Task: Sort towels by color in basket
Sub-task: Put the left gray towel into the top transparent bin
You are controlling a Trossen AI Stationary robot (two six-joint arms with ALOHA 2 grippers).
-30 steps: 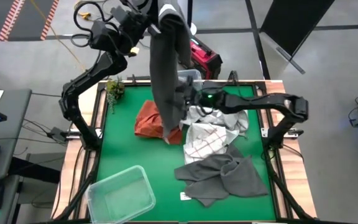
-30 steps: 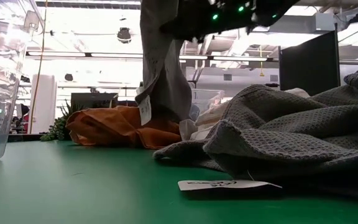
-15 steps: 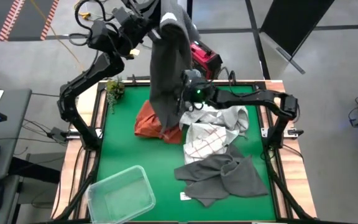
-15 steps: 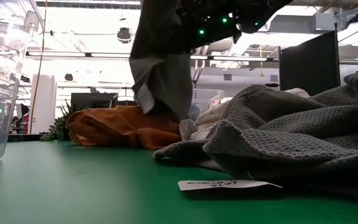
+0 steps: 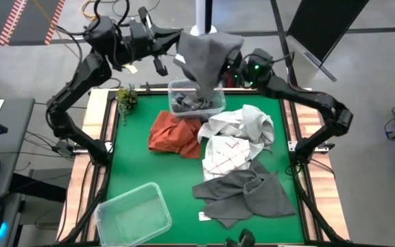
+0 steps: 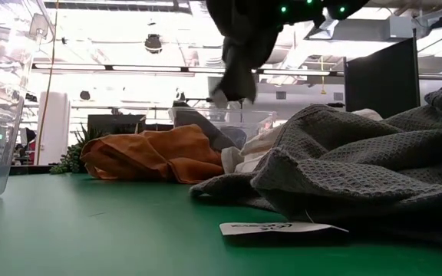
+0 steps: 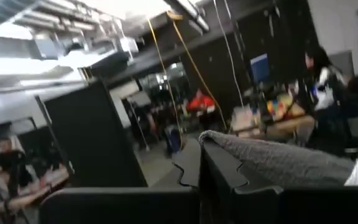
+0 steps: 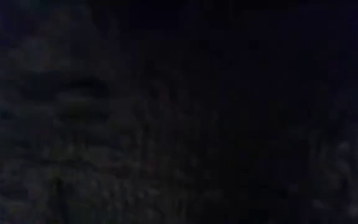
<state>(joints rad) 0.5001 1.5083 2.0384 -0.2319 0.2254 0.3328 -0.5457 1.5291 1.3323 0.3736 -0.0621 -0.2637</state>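
A dark grey towel (image 5: 206,55) hangs between my two raised grippers over a clear bin (image 5: 197,97) at the table's far edge. Its lower end (image 6: 232,88) hangs just above the bin's rim (image 6: 206,113). The bin holds dark grey cloth. My left gripper (image 5: 175,53) is shut on the towel's left side. My right gripper (image 5: 236,65) is at its right side, mostly hidden by cloth that also fills the right wrist view. A rust towel (image 5: 172,134), a white-and-light-grey towel (image 5: 245,125), a red-grid towel (image 5: 223,156) and another dark grey towel (image 5: 245,192) lie on the table. My left gripper pinches the towel's upper edge (image 7: 229,144) between its two fingers, coming level from the table's left. The towel is lifted clear and hangs below. My right gripper is shut on the towel's right upper part (image 5: 230,46); the cloth hides the place of contact.
A second clear bin (image 5: 132,214) stands at the near left corner. A small plant (image 5: 125,99) stands at the far left edge. A paper label (image 5: 204,217) lies near the front edge. Bare green table (image 5: 136,168) lies left of the pile.
My right gripper has gone toward the table's far edge with the dark grey towel. It hung long, its end down by the rust towel; now it is drawn up shorter, spread between the two grippers, over the far bin.
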